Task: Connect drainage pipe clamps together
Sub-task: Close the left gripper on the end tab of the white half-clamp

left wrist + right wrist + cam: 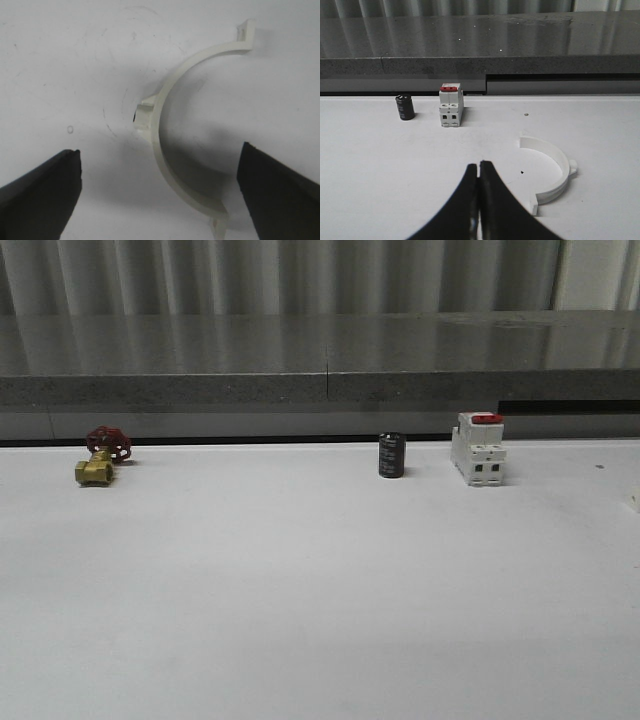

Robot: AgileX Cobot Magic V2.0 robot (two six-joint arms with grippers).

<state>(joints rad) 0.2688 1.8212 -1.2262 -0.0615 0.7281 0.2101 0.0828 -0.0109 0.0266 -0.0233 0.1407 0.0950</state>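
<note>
On the white worktop (pixel 60 60), one clamp half (pixel 172 145) lies flat just ahead of your left claw (pixel 160 192), its arc running lengthwise between the spread fingers (pixel 45 195), lug side toward one finger and hollow side toward the other; the claw is wide open and touches nothing. Your right claw (pixel 479 172) is pressed closed and empty, with the second clamp half (pixel 552 172) lying ahead of it and off to one side, hollow facing the fingertips. Farther back stand a red-topped switch (pixel 451 106), a dark cylinder (pixel 405 106) and a brass valve (pixel 100 460). Your left arm looks better placed to grasp first.
</note>
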